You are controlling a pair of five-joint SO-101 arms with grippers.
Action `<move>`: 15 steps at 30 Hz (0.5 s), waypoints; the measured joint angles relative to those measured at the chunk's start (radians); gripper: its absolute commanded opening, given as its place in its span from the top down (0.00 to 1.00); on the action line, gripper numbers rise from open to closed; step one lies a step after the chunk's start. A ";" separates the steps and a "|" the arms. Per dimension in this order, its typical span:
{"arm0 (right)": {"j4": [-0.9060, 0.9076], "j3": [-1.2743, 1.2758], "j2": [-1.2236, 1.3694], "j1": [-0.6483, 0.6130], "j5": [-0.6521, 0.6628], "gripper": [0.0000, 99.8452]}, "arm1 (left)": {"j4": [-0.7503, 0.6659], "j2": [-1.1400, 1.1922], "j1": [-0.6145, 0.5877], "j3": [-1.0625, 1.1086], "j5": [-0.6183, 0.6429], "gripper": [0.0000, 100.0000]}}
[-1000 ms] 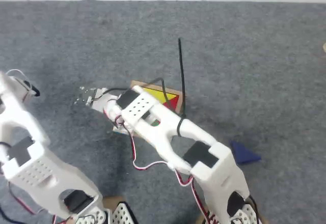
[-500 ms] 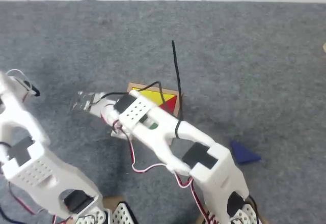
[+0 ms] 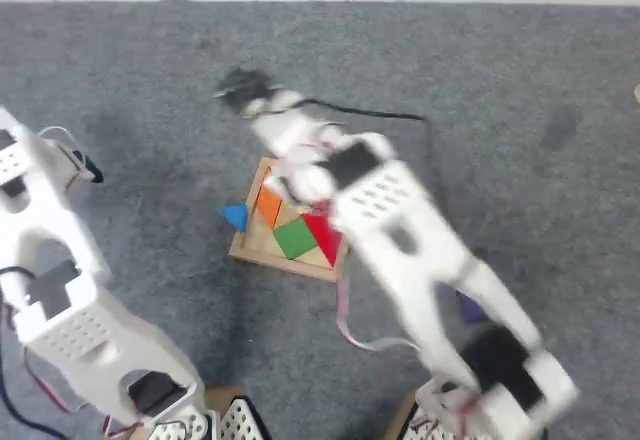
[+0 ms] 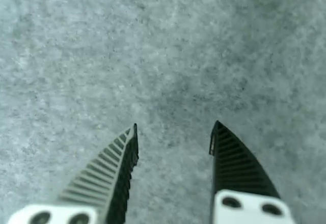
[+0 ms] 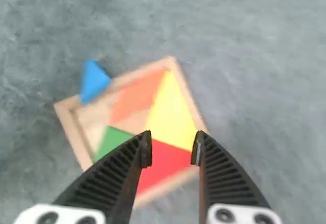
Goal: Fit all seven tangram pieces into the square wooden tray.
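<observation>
High: we log the square wooden tray (image 3: 281, 263) mid-worktop (image 3: 520, 110), with the blue triangle (image 3: 236, 216) straddling its left rim (unseated). The right arm (image 3: 385, 205) lies across the tray and is nearer.
Left wrist: left end effector (image 4: 175, 127) spread, empty.
Right wrist: right end effector (image 5: 172, 137) slightly parted, empty, above the tray. We judge the triangle lies beyond its tips.

Grey cloth (image 3: 480, 110) is covering the table, looking fuzzy, rough and matt. The tray (image 3: 280, 264) is showing pale bare wood, matt along its rim. The blue piece (image 3: 236, 217) at its nine o'clock is looking smooth and painted. The left arm (image 3: 70, 320) and right arm (image 3: 400, 230) are showing smooth white plastic. The left gripper (image 4: 173, 132) and right gripper (image 5: 170, 142) are showing black, ribbed, matt fingers (image 4: 119, 163).
</observation>
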 measured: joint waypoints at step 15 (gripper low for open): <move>-0.341 0.816 -0.342 0.367 0.029 0.85 | 0.226 -0.192 0.442 0.120 -0.354 0.78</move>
